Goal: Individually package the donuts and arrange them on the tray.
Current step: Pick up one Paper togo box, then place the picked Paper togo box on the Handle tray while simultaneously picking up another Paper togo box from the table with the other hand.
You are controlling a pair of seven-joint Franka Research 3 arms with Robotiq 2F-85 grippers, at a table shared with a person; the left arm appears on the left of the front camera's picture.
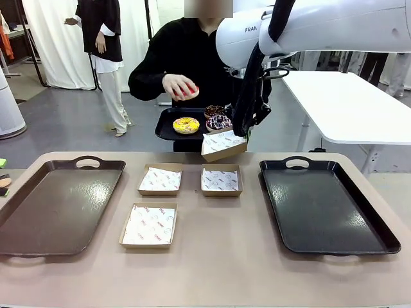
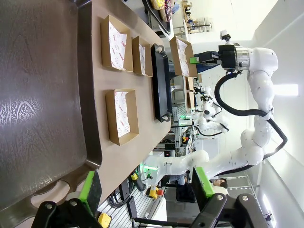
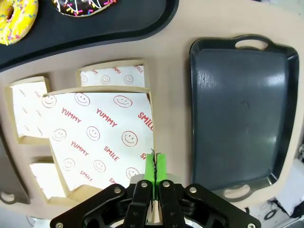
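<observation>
A person across the table lifts the red donut (image 1: 187, 92) in one hand over a small black tray (image 1: 168, 130) that carries the yellow donut (image 1: 186, 125), the chocolate donut (image 1: 214, 110) and the sprinkled donut (image 1: 219, 122). My right gripper (image 1: 241, 132) is shut on the rim of a paper-lined cardboard box (image 1: 223, 145), held tilted in the air just in front of that tray. The right wrist view shows the right gripper (image 3: 153, 166) pinching the box (image 3: 102, 137), with the yellow donut (image 3: 14, 19) and the sprinkled donut (image 3: 83, 5) beyond. My left gripper (image 2: 145, 187) is open off the near side of the brown tray (image 2: 42, 95).
Three lined boxes lie on the table: two side by side (image 1: 160, 179) (image 1: 221, 180) and one nearer (image 1: 148, 225). A large brown tray (image 1: 38, 218) lies at the left and a large black tray (image 1: 327, 205) at the right. Another person stands far behind.
</observation>
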